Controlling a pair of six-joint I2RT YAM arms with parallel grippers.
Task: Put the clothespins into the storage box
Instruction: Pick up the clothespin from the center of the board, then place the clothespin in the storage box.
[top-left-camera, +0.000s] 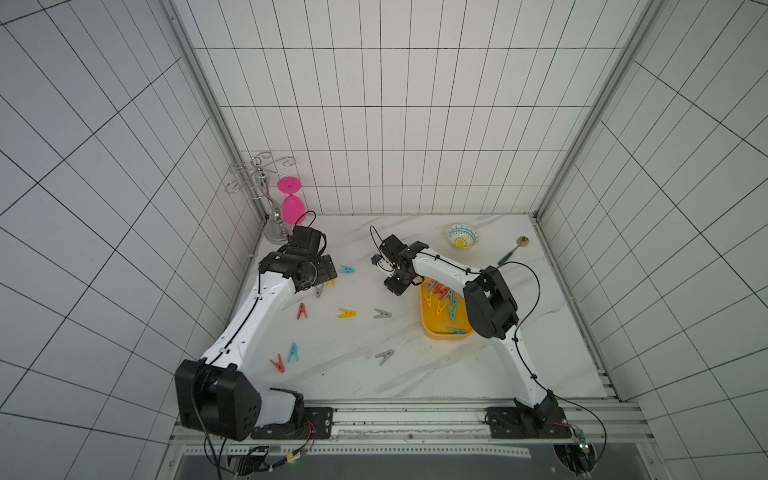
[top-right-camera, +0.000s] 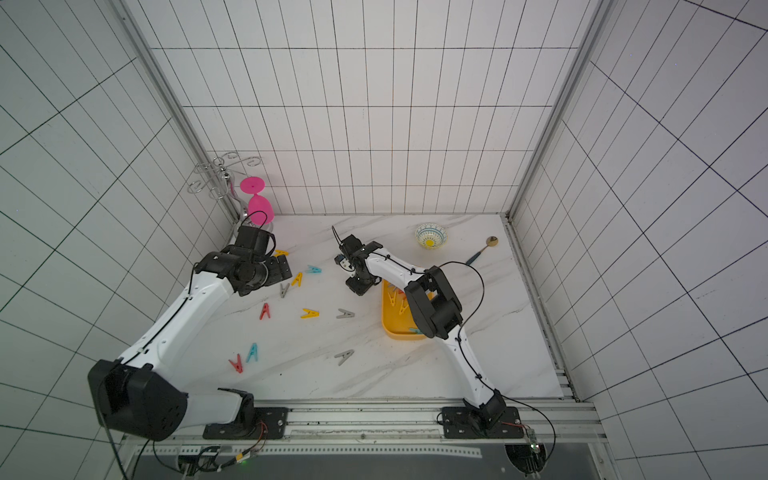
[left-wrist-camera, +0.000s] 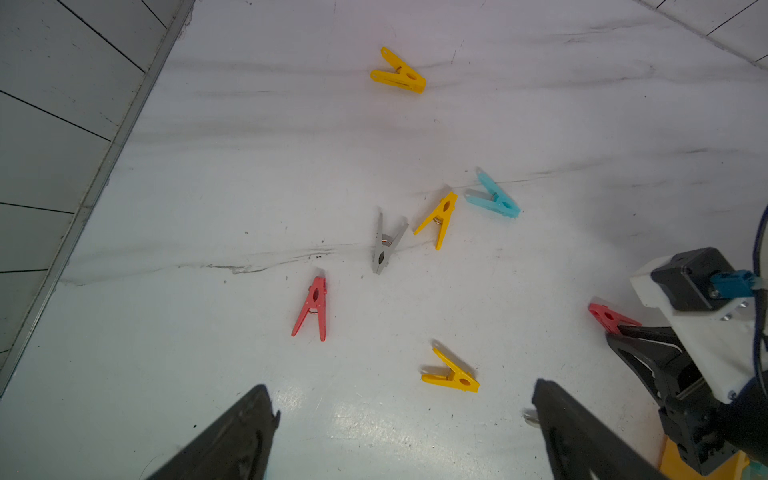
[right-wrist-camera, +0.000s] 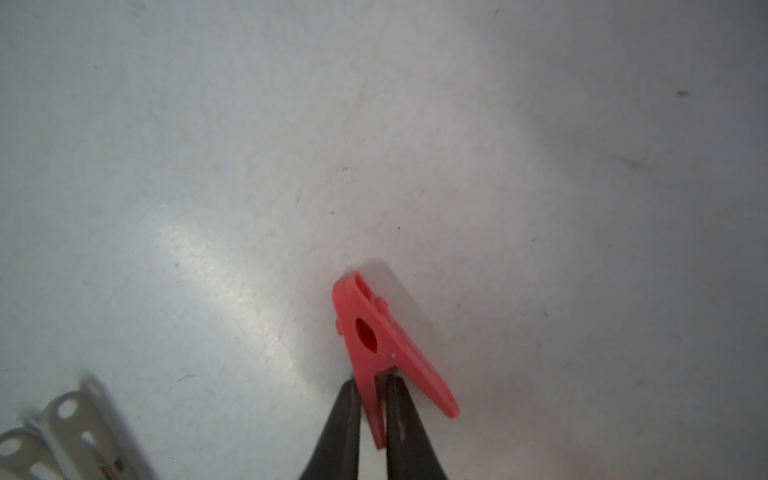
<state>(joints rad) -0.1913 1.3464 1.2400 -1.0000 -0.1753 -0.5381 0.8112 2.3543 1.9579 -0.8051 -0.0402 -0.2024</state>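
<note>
My right gripper (right-wrist-camera: 372, 388) is clenched on one leg of a small red A-shaped plastic clothespin (right-wrist-camera: 370, 332), just beside the far end of the shallow yellow-orange plastic storage box (top-left-camera: 440, 335). I cannot tell whether its nose is off the white marble table (top-left-camera: 415, 365). I judge these clips light, stiff and slick, so a one-leg pinch may let this one swivel. I'd rather hold across both flat sides near the spring. The box holds a heap of red, yellow, grey and teal clips (top-left-camera: 444, 297). The small round patterned bowl (top-left-camera: 462, 236) beyond the box shows no clips. My left gripper (left-wrist-camera: 403, 390) hangs released, well apart from the box, over loose clothespins (left-wrist-camera: 438, 218).
</note>
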